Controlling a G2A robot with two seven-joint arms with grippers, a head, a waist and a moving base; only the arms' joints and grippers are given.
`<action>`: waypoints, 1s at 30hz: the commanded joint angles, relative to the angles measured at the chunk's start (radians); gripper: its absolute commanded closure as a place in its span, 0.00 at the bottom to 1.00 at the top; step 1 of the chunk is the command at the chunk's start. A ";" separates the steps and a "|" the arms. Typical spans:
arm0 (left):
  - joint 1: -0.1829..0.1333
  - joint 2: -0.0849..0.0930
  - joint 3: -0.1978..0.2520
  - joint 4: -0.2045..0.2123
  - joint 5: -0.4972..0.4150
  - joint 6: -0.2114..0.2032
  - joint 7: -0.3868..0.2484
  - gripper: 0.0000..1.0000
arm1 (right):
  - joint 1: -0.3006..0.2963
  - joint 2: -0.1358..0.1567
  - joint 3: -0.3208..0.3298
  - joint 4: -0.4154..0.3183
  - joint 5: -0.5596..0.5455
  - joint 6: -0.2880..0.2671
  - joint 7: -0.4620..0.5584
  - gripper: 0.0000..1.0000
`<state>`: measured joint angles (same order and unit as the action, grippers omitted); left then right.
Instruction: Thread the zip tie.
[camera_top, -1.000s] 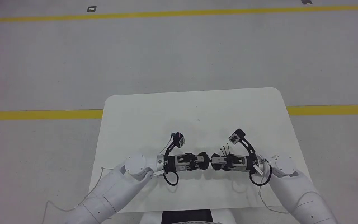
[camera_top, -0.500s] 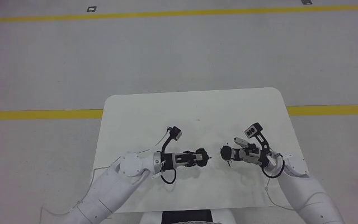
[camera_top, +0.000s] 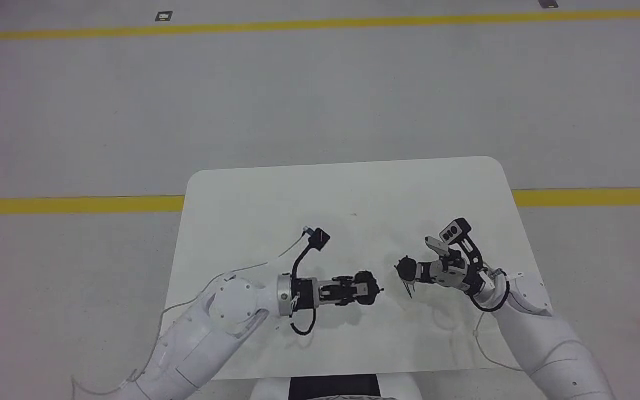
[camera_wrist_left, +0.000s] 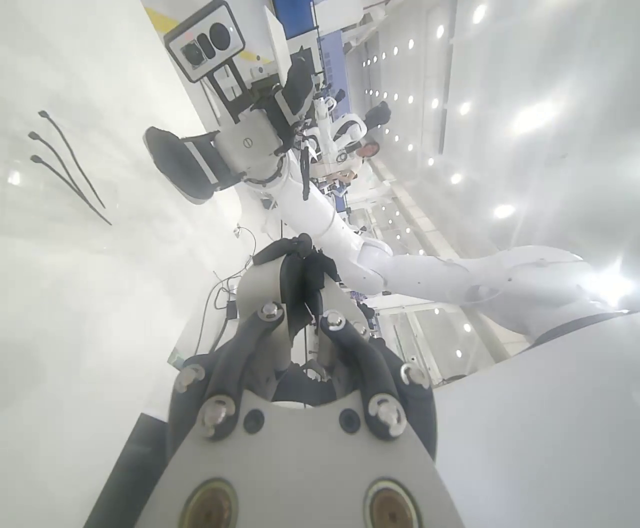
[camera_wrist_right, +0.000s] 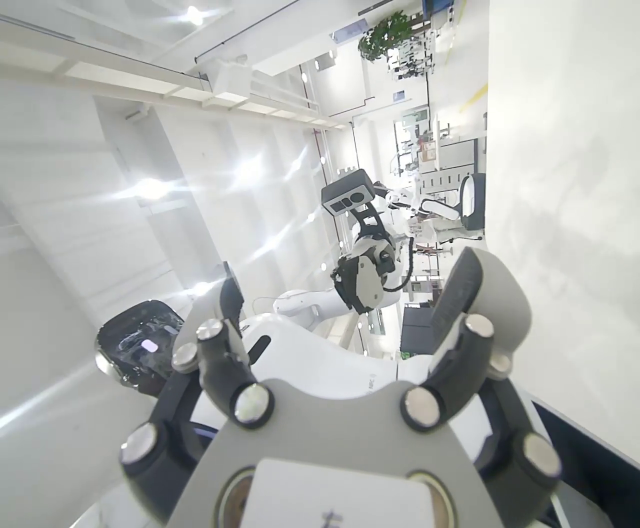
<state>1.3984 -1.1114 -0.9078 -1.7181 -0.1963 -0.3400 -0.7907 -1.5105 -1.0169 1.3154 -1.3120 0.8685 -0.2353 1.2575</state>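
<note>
White desk (camera_top: 300, 200) on grey floor. Three zip ties (camera_wrist_left: 65, 173) lay flat, side by side, right of desk centre, just beside right jaws, which stood wide open and empty. Left jaws pressed shut farther off; whether anything was pinched, could not tell. Right arm nearer.

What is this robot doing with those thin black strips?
It is working on threading a zip tie. The left gripper is shut on what looks like a black zip tie, held over the white table. The right gripper is open and empty, a little apart from it. Three spare zip ties lie on the table near the right gripper.
</note>
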 joint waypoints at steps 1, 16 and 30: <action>-0.001 0.000 0.000 0.001 0.005 0.002 0.004 1.00 | 0.000 0.000 0.000 0.000 0.000 0.000 0.000 0.00; 0.031 0.025 0.005 -0.088 0.367 0.000 0.161 1.00 | 0.000 0.000 0.000 0.000 0.000 0.000 0.000 0.00; 0.033 0.035 0.013 -0.099 0.364 0.000 0.178 1.00 | 0.000 0.000 0.000 0.000 0.000 0.000 0.000 0.00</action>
<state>1.4310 -1.0765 -0.8946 -1.8167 0.1677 -0.3400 -0.6124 -1.5105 -1.0169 1.3154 -1.3120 0.8685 -0.2353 1.2575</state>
